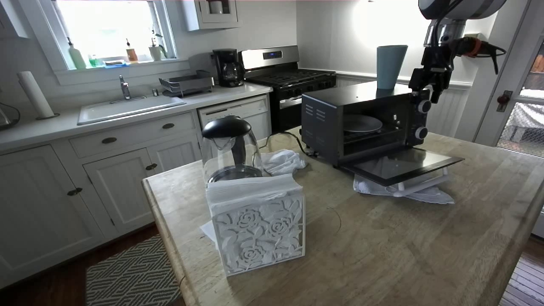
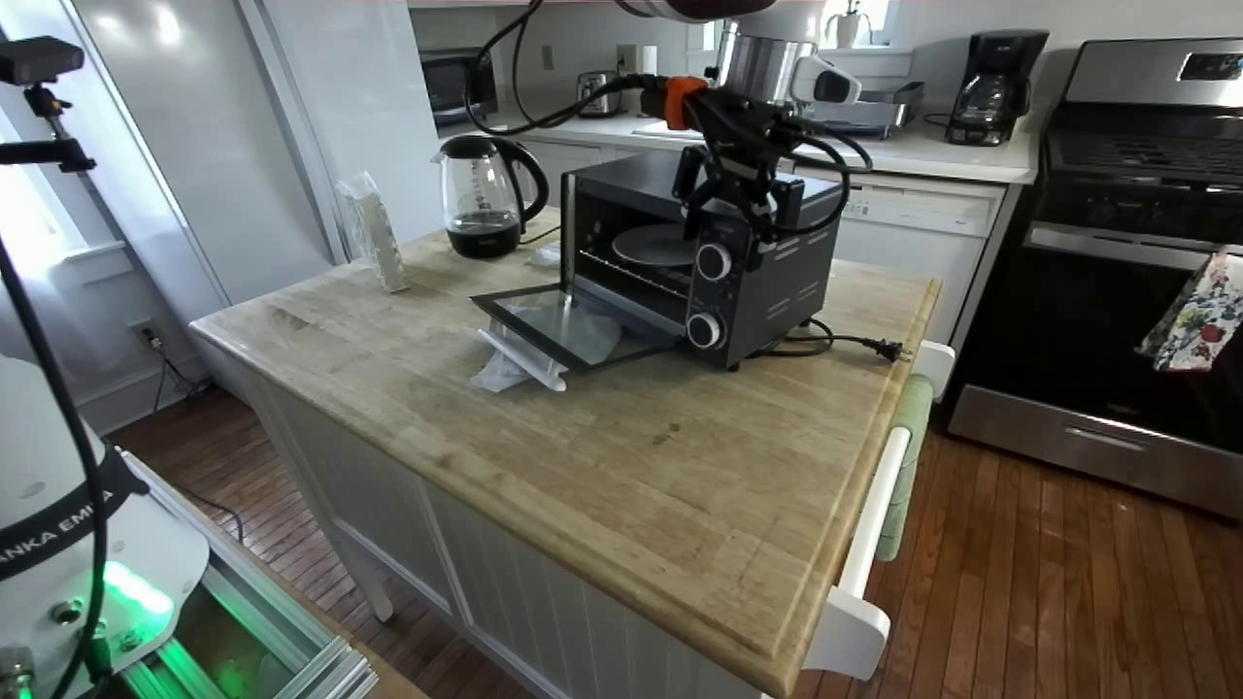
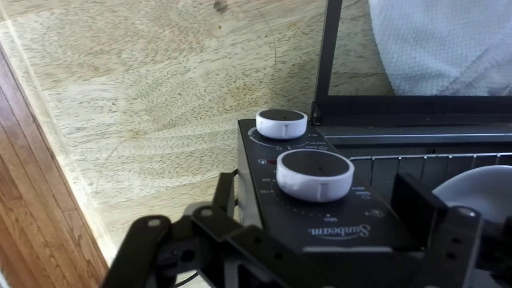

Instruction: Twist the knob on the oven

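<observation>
The oven (image 1: 321,127) (image 2: 791,286) is a small black toaster oven on the wooden island, its glass door (image 1: 399,163) folded down open. Its control strip carries two round knobs with silver-white rims. The upper knob (image 3: 314,176) (image 2: 714,262) (image 1: 424,106) is nearest my gripper, by the Sunbeam lettering. The lower knob (image 3: 281,124) (image 2: 704,331) (image 1: 420,133) lies beyond it. My gripper (image 3: 323,194) (image 2: 730,218) (image 1: 426,90) is open and empty at the strip's top. In the wrist view its fingers stand wide on either side of the strip, with the upper knob between them, apart from both.
A blue cup (image 1: 391,68) stands on the oven's top. A plate (image 1: 361,123) lies on the rack inside. A glass kettle (image 2: 481,194) and a white napkin holder (image 1: 259,233) stand on the island (image 2: 583,466). A white cloth (image 3: 440,48) lies under the door.
</observation>
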Controlling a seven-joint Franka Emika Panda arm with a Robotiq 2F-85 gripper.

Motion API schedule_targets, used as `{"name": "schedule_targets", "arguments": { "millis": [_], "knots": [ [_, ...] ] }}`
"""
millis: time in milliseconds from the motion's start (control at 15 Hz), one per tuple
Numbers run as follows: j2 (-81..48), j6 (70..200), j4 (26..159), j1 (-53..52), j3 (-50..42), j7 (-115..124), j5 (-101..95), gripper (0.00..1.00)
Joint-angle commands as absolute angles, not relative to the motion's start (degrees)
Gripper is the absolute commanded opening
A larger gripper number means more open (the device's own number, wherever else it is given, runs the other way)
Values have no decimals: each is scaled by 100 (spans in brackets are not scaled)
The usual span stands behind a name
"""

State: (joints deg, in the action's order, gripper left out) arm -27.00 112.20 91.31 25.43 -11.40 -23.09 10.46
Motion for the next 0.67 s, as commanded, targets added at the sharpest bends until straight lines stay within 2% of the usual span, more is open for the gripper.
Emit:
{"name": "schedule_targets", "arguments": {
  "millis": [0, 600],
  "knots": [
    [-2714, 11199, 9098, 2580, -1104, -2303, 1034, 100],
    [-2372, 11373, 9733, 2504, -1158, -2355, 827, 100]
  ]
}}
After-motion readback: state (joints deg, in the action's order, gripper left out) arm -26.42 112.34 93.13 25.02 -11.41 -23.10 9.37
